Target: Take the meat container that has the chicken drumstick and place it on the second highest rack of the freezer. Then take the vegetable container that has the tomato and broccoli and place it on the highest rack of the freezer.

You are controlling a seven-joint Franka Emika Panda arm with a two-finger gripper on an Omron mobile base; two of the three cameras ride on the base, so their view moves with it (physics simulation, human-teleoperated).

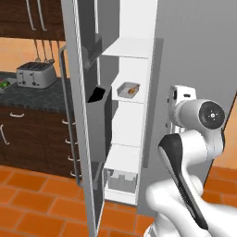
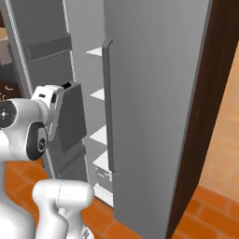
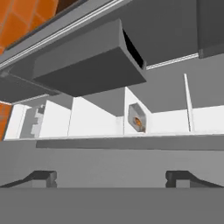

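In the left base view, the freezer (image 1: 139, 106) stands with its left door (image 1: 83, 115) swung open, showing white shelves stacked one above another. The meat container (image 1: 128, 90) sits on the second shelf from the top, and the chicken drumstick (image 1: 131, 90) lies inside it as a small orange-brown piece. A dark door bin (image 1: 98, 95) hangs on the inside of the open door, level with that shelf. To the left, a toaster (image 1: 36, 74) stands on the dark surface (image 1: 32, 95) above brown cabinets. The white arm (image 1: 190, 152) rises at the lower right, in front of the closed right door.

In the right base view, the closed right door carries a long grey handle (image 2: 108, 107), with white shelf edges just left of it.

In the hand view (rolled sideways against the room), the gripper (image 3: 111, 177) has its two dark fingertips (image 3: 43, 177) spread wide apart with nothing between them. Beyond them the container shows small among the white shelves, well apart from the gripper.
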